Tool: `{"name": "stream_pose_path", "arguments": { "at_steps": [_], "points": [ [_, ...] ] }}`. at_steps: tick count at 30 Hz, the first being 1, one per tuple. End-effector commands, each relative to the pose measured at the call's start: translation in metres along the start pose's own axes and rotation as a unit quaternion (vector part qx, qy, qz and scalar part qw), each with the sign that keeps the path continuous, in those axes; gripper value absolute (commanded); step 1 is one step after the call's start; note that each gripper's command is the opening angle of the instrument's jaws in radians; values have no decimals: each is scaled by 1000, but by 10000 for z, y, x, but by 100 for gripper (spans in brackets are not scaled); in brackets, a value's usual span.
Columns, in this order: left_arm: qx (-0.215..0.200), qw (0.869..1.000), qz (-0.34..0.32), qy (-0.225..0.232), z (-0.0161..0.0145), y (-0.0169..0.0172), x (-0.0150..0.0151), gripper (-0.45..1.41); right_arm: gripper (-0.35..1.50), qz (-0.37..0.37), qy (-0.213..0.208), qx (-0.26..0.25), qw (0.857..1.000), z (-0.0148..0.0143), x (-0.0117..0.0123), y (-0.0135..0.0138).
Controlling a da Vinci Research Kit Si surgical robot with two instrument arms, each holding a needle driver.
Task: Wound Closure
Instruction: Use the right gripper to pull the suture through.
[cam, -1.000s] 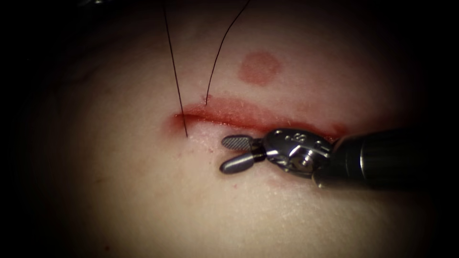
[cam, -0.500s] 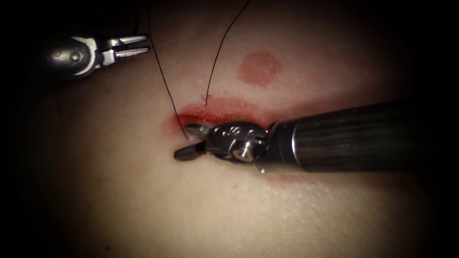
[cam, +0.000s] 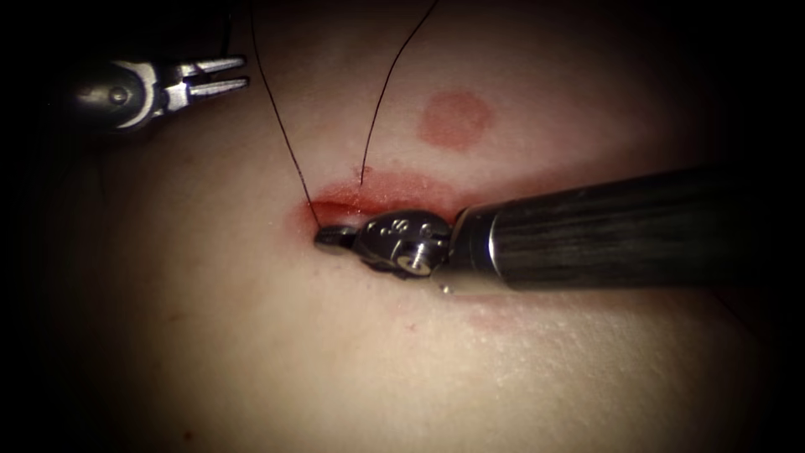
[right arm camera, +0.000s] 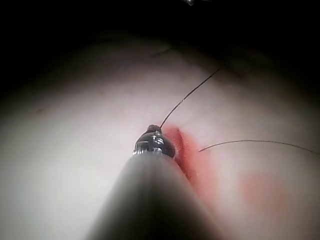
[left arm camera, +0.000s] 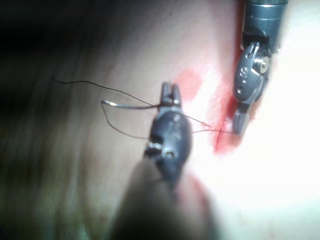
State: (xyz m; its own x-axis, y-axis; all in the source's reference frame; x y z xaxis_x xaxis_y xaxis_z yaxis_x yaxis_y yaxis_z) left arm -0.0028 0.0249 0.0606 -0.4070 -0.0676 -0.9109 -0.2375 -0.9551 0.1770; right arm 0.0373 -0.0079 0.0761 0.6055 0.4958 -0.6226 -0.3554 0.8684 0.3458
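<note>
Steel jaws of the left tool (cam: 220, 75), upper left of the endoscope frame, stand slightly parted and hold the curved needle; in the left wrist view the curved needle (left arm camera: 122, 105) sits just beside its tip, clear of the tissue (cam: 277, 361). Two strands of thread (cam: 281, 134) drop from the top edge to the left end of the cut (cam: 394, 195) at centre. Reaching in from the right, the right tool (cam: 334, 238) has its jaws pressed together on the left strand where it meets the tissue.
</note>
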Motion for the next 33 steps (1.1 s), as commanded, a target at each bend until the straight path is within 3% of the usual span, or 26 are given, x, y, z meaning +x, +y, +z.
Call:
{"name": "stream_pose_path", "arguments": {
  "at_steps": [1, 7, 9, 10, 11, 12, 18, 23, 28, 29, 30, 31, 32, 33],
  "points": [
    [0, 1000, 0, 1, 7, 1, -4, -35, -35, 0, 2, 1, 1000, 5, -3, -1],
    [-1, 1000, 1, 2, 7, 1, -4, -35, -35, 1, 0, 12, 1000, -20, 0, -11],
    [-1, 1000, 1, 2, 7, 1, -4, -35, -28, 8, 23, 12, 1000, -26, 6, -11],
    [-1, 1000, 1, 2, 7, 1, -4, -35, 37, 10, 33, 11, 999, -26, 8, -10],
    [0, 1000, 1, 2, 7, 1, -4, -35, 88, 11, 34, 10, 999, -26, 9, -9],
    [-1, 1000, 1, 3, 7, 1, -4, -35, 126, 12, 34, -1, 999, -25, 10, -9],
    [-1, 1000, 1, 3, 8, 2, -4, -35, 140, 9, 32, -14, 999, -3, 5, -8],
    [-2, 1000, 1, 4, 8, 2, -4, -35, 136, -1, 19, -30, 999, 34, -13, -1],
    [-2, 1000, 1, 4, 8, 2, -4, -35, 126, -5, 13, -30, 999, 50, -24, 12],
    [-2, 1000, 1, 4, 8, 2, -4, -35, 99, -6, 14, -17, 1000, 50, -25, 15],
    [-2, 1000, 1, 4, 8, 2, -4, -35, 99, -6, 14, -17, 1000, 50, -25, 15],
    [-1, 1000, 1, 4, 8, 2, -4, -35, -6, -6, 16, 1, 1000, 46, -26, 14],
    [-1, 1000, 1, 4, 8, 2, -4, -35, -35, -6, 15, 8, 1000, 43, -26, 13],
    [-1, 1000, 1, 4, 8, 2, -4, -35, -35, -6, 14, 15, 1000, 40, -25, 11]
  ]
}}
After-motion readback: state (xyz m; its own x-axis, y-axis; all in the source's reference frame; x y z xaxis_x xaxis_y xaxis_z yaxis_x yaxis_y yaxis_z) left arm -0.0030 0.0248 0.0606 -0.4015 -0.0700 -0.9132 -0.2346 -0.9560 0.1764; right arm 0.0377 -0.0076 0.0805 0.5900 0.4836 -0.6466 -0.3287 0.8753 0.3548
